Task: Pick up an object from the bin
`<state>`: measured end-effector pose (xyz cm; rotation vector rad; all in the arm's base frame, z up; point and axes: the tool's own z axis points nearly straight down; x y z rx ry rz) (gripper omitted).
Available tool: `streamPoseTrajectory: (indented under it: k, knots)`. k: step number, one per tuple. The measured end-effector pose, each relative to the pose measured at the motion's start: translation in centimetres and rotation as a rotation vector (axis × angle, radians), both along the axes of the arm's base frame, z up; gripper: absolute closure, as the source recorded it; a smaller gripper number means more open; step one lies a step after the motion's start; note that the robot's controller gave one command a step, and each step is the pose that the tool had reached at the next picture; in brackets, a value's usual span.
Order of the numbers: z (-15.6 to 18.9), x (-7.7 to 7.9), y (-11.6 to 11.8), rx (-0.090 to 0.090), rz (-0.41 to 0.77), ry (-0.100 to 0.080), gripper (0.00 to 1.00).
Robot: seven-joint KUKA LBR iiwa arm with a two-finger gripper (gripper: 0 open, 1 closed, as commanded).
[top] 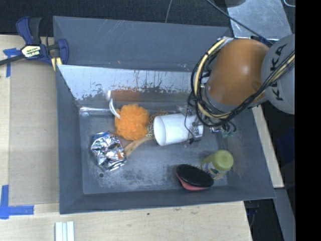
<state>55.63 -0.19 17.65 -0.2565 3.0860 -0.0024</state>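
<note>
We saw the gripper (193, 130) at the right end of a white cup (169, 129) lying sideways beside an orange pouf (132, 121); whether it gripped, we could not tell.

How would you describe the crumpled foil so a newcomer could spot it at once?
Start at the grey bin and look at its floor's left end. There, below and left of the orange mesh puff, lies a crumpled silver foil ball. It alone is shiny and wrinkled; the white cup nearby is smooth.
</note>
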Motion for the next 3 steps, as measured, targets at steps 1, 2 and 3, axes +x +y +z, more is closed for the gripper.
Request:
streamPoseTrajectory:
  k: [1, 2, 3]
  knots:
    - [-7.2, 0.8, 2.3, -0.006, 0.152, 0.003, 1.00]
    - [-9.6, 0.7, 1.7, -0.008, 0.134, -0.004, 1.00]
    - [12.2, 4.0, 0.8, -0.009, 0.144, -0.018, 1.00]
